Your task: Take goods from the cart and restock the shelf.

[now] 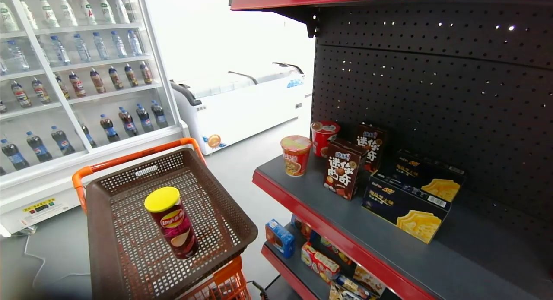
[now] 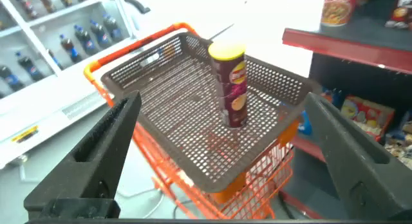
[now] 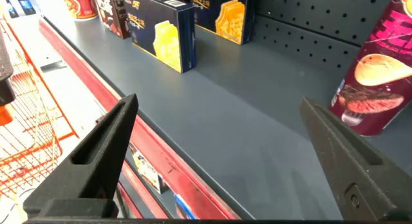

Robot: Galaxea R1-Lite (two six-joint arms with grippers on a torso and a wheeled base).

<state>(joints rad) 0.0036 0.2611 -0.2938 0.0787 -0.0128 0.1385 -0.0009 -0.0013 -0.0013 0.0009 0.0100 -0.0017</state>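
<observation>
A maroon chips can point(image 1: 172, 222) with a yellow lid stands upright in the brown cart basket point(image 1: 129, 265). My left gripper point(image 2: 222, 100) hangs open above and in front of the basket, apart from the chips can point(image 2: 230, 82) seen between its fingers. My right gripper point(image 3: 219, 105) is open over bare grey shelf board point(image 3: 244, 127), holding nothing. A second maroon chips can point(image 3: 380, 76) stands on the shelf beside it, near the pegboard back.
The shelf point(image 1: 389, 235) carries two cup noodles point(image 1: 295, 155), brown chocolate boxes point(image 1: 343, 168) and dark blue cracker boxes point(image 1: 406, 205). Its red front lip point(image 1: 319, 226) faces the cart. Lower shelves hold snack packs point(image 1: 280, 237). A drinks fridge point(image 1: 77, 75) stands behind the cart.
</observation>
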